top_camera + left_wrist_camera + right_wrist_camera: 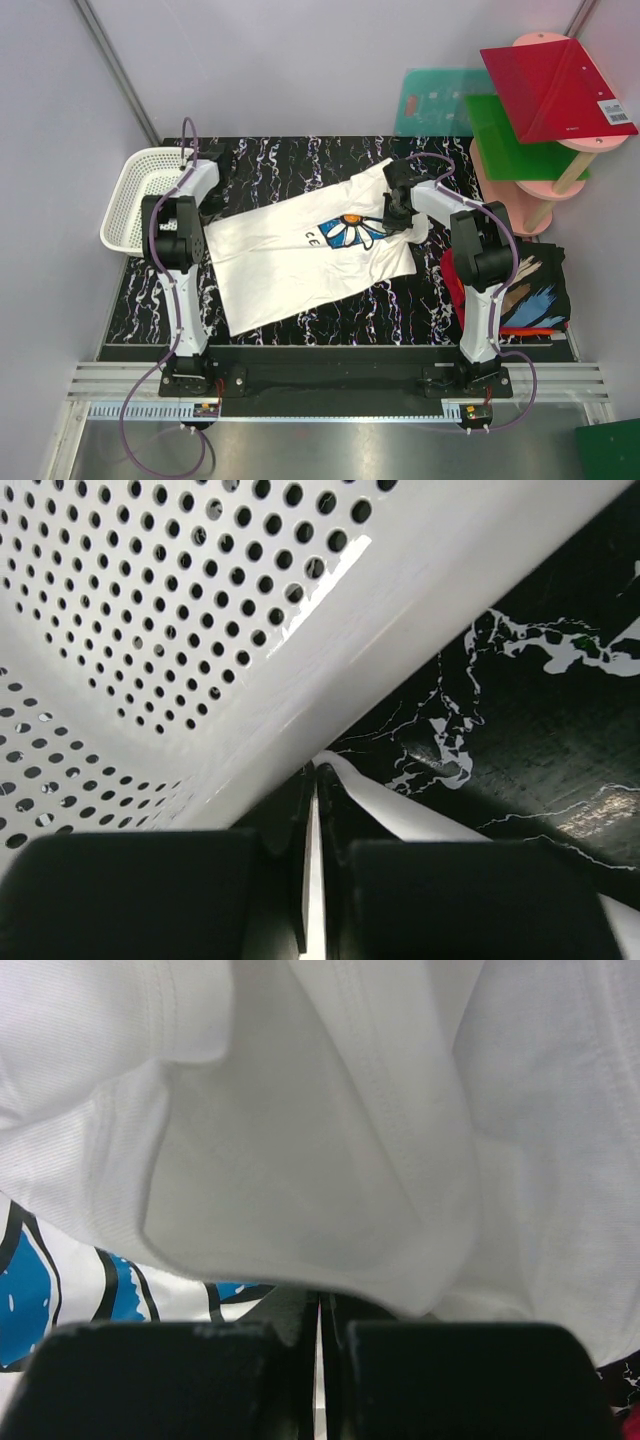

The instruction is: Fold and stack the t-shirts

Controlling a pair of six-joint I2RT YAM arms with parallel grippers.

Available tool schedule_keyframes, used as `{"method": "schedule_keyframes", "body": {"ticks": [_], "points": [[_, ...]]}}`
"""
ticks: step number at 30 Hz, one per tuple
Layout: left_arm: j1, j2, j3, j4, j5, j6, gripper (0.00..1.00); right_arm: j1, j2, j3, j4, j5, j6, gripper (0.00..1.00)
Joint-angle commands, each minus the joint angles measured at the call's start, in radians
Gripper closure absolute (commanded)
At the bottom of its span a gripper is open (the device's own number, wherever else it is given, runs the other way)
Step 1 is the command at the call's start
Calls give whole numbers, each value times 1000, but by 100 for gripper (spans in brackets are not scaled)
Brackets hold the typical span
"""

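Two grips: left fingers [305,792] are pinching shut on an edge of the white daisy t-shirt [290,255] beside the basket [122,215], right fingers [308,1312] pinching shut on its bunched cloth; shirt lying spread on the surface [300,165].

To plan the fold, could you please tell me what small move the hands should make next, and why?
Probably open both hands slightly and regrip the shirt. The left hand pinches the edge of the white t-shirt beside the basket, the right hand pinches it near the daisy print, and the shirt lies flat on the table, so the held side must be regripped before folding.
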Motion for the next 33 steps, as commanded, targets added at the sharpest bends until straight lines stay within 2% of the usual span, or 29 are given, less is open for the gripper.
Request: {"method": "schedule_keyframes", "body": {"ticks": [1,2,4,5,9,15,18,21,22,23,28,33], "points": [[34,-10,55,4,-36,17,77,-12,33,-40,-74,128,-20,100],[30,-29,39,16,-22,17,34,-12,23,-44,-68,125,-25,100],[16,-114,-38,62,-4,15,8,-12,-16,-64,-46,128,-25,100],[-4,-150,-63,76,-10,15,1,-11,-35,-75,-34,119,-34,100],[-44,-359,-165,121,38,37,1,-9,-118,-102,17,93,-54,100],[-125,-579,-323,226,185,84,1,-6,-228,-130,60,44,-65,98],[-182,-613,-386,266,268,109,7,-6,-262,-135,60,21,-70,92],[-239,-593,-425,268,352,124,35,-6,-294,-150,60,-9,-68,88],[-257,-584,-431,265,363,130,91,-6,-315,-156,60,-24,-67,88],[-291,-566,-439,265,372,132,100,-5,-331,-162,58,-27,-65,88],[-366,-486,-465,243,401,144,100,-6,-440,-240,14,33,-47,99],[-374,-299,-364,159,421,132,100,-8,-435,-277,-14,56,-25,100]]}}
